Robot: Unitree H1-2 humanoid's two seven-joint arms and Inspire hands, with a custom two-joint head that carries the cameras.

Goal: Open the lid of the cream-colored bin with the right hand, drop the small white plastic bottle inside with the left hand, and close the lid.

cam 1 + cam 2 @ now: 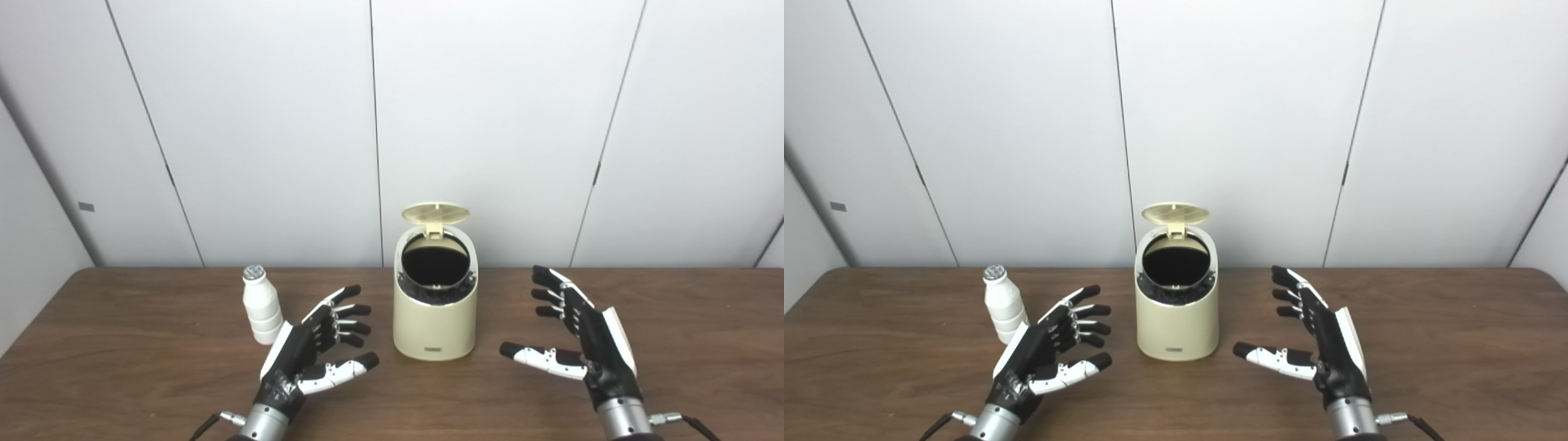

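The cream-colored bin point(435, 327) stands upright at the middle of the wooden table point(122, 367). Its lid point(435, 213) is flipped up at the back, and the dark inside shows. The small white plastic bottle point(261, 304) with a silver cap stands upright to the left of the bin. My left hand point(315, 352) is open and empty, just right of the bottle and left of the bin. My right hand point(579, 334) is open and empty to the right of the bin. Neither hand touches anything.
White wall panels point(490, 122) rise straight behind the table's far edge, close behind the bin. Bare tabletop lies at the far left and far right point(704, 318).
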